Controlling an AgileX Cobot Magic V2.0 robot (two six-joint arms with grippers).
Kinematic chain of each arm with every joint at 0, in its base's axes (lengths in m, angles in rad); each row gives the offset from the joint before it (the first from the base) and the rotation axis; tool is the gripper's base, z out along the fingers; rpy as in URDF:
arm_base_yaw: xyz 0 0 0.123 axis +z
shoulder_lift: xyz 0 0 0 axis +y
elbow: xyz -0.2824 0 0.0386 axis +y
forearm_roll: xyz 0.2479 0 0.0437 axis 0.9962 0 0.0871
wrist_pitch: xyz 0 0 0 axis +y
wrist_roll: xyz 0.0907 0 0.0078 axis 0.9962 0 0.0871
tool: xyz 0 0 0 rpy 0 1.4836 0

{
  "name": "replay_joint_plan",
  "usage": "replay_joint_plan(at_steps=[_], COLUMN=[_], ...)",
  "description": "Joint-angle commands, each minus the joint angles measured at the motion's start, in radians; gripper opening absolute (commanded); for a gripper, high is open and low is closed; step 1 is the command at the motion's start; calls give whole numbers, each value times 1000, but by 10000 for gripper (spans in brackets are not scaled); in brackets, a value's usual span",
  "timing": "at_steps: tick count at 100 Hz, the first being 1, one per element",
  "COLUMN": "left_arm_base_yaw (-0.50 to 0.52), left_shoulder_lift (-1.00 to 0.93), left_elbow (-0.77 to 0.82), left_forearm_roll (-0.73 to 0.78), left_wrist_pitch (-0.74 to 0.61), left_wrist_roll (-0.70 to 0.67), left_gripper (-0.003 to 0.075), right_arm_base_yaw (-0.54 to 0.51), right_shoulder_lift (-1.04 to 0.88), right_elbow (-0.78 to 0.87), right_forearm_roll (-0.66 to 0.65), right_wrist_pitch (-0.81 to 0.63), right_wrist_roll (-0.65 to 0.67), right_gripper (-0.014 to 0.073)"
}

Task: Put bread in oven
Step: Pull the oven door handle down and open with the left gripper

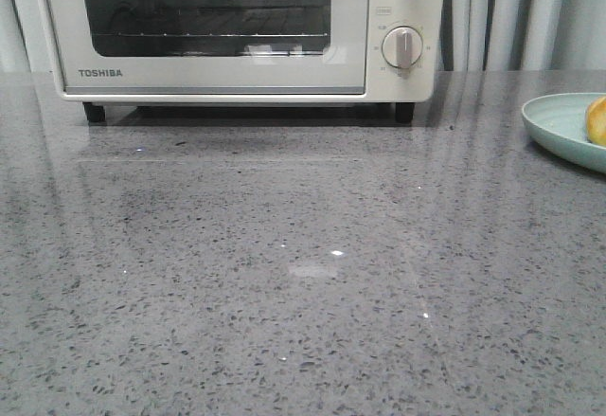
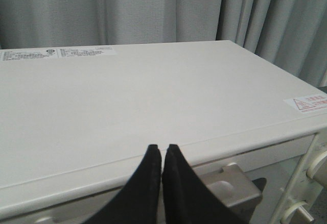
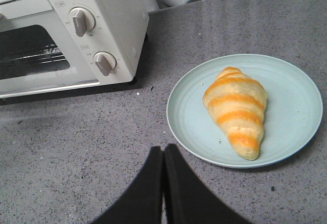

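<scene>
The bread (image 3: pixel 236 113), a golden-brown croissant roll with cream stripes, lies on a pale green plate (image 3: pixel 189 112) on the grey counter. Only its edge (image 1: pixel 597 120) shows at the right border of the front view. The cream-white Toshiba oven (image 1: pixel 237 75) stands at the back left with its glass door closed. It also shows in the right wrist view (image 3: pixel 112 15) and from above in the left wrist view (image 2: pixel 153 96). My left gripper (image 2: pixel 163 148) is shut and empty, above the oven's top front edge near the door handle (image 2: pixel 232 185). My right gripper (image 3: pixel 163 148) is shut and empty, above the counter beside the plate.
The plate (image 1: pixel 559 127) sits at the counter's right side, right of the oven. Two round knobs (image 1: pixel 404 46) are on the oven's right panel. Grey curtains (image 1: pixel 521 13) hang behind. Neither arm shows in the front view.
</scene>
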Motion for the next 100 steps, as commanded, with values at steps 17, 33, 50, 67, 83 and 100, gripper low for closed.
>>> replay_joint_plan(at_steps=[17,33,50,67,83,100], left_arm_base_yaw=[-8,-8,-8,-18,-32,-32], left_shoulder_lift=[5,15,23,-8,-130,-399], left_elbow=[-54,-54,-52,19,165,356], left_forearm_roll=[-1,-1,-1,-13,-47,-101], left_wrist_pitch=[-66,-3,81,87,79,87], left_wrist_roll=[-8,-8,-8,-8,-8,-8], left_gripper=[-21,-21,-21,-21,-21,-22], right_arm_base_yaw=[2,2,2,2,2,2], right_shoulder_lift=[16,16,16,16,16,16], right_elbow=[-37,-43,-46,-46,-46,-46], right_forearm_roll=[6,6,6,6,6,6], right_wrist_pitch=[-59,-59,-59,-30,-16,63], right_wrist_roll=[-4,-4,-4,-4,-4,-4], right_gripper=[-53,-53,-53,-53,-53,-53])
